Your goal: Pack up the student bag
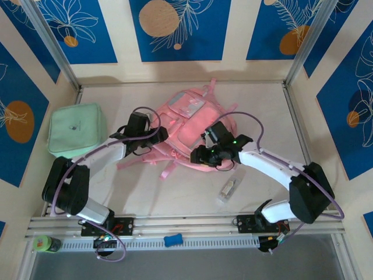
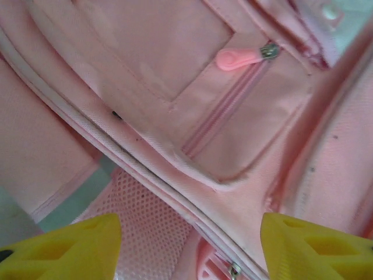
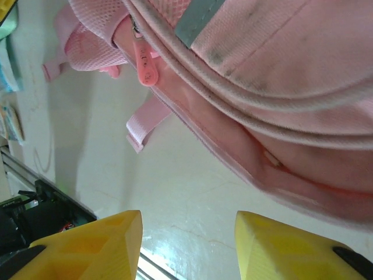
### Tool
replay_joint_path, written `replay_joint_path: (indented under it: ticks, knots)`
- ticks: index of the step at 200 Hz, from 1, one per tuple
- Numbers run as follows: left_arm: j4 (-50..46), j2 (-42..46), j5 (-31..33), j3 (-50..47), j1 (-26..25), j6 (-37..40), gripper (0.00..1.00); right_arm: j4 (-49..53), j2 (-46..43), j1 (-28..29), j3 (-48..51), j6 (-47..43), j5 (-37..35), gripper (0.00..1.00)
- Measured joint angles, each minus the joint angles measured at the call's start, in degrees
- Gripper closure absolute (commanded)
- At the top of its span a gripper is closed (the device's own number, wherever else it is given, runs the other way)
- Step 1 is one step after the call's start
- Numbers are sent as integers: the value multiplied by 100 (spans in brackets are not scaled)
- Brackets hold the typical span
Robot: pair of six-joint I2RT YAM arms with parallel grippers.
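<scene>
Since the student bag is the biggest thing in view, start there: pink backpack lying flat mid-table, front pockets up, straps trailing off its near-left edge. A mint-green soft case sits well apart at the left of the table, flat, touching nothing. The left hand is over the bag's left side, and the right hand is at the bag's near-right edge. In the left wrist view the left hand is wide, its yellow fingertips at the bottom corners with only bag fabric seen below the gap, nothing gripped; can't tell if the tips touch the cloth. Under it: a zipped pocket with a pink zip pull at the closed end, a piped seam running diagonally, and pink mesh near the bottom. In the right wrist view the right hand is part open, yellow fingertips apart over bare table, holding nothing. The bag's edge bulges above it, with a second pink zip pull hanging down and a loose strap end lying on the table. A small clear packet lies on the table near the right arm, apart from the bag.
</scene>
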State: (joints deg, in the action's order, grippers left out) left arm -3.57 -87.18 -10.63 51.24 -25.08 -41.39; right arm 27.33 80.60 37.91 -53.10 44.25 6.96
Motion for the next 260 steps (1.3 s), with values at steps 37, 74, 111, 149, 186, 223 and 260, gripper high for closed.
replay_joint_path:
  ticks: [37, 74, 111, 149, 186, 223, 260]
  knots:
    - [815, -660, -284, 13, 0, -444, 35, -282, 424, 9, 0, 125, -289, 55]
    - [1534, -728, -160, -365, -48, -1056, 35, -546, 566, -74, 31, 94, -466, 55]
    - [1921, -710, 302, -553, -297, -1381, 36, -761, 713, -313, 44, -236, -549, 55]
    - [2227, -730, 542, -599, -905, -1633, 36, -1023, 957, -1082, 46, -758, -356, 55]
    - [2317, -750, 566, -599, -1126, -1703, 35, -960, 953, -1161, -118, -1132, -614, 55]
    - [1840, -503, 833, -599, -1038, -1587, 33, -501, 844, -227, -319, -1058, -1158, 55]
    - [1547, -249, 1064, -599, -914, -1510, 33, -96, 966, 485, -603, -737, -1567, 56]
